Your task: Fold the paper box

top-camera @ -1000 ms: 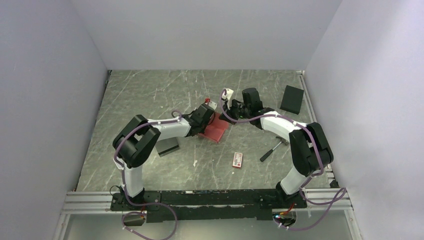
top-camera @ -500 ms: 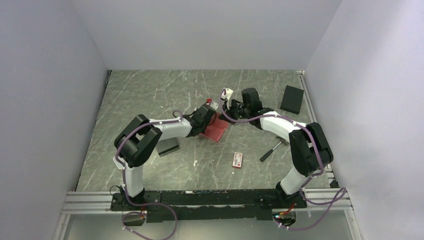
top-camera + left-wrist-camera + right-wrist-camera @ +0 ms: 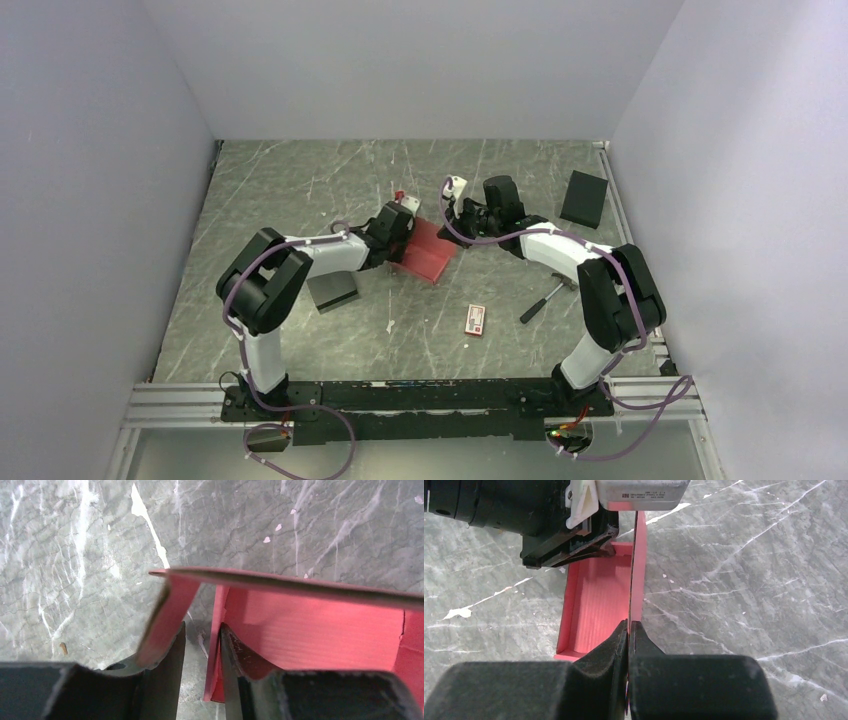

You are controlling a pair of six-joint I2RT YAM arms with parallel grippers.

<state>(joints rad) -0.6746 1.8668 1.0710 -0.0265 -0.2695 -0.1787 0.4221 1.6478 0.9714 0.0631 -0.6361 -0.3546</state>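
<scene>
The paper box [image 3: 427, 253] is a red-pink cardboard tray, partly folded, lying mid-table between the two arms. In the right wrist view its floor [image 3: 599, 602] lies flat with low walls, and one thin side panel stands upright. My right gripper [image 3: 629, 626] is shut on that upright panel, also seen from above [image 3: 449, 225]. My left gripper [image 3: 202, 632] is open at the box's left end [image 3: 403, 240]. A box wall [image 3: 216, 645] stands in the gap against the right finger, and a loose flap [image 3: 172, 607] leans on the outside of the left finger.
A black box [image 3: 584, 198] lies at the back right. A small red-and-white packet [image 3: 476, 319] and a black-handled tool [image 3: 543, 301] lie near the right arm. A grey block [image 3: 333, 291] sits beside the left arm. Grey walls enclose the table.
My left gripper has opened, its fingers staying almost in place at the box. The right gripper has held still on the panel.
</scene>
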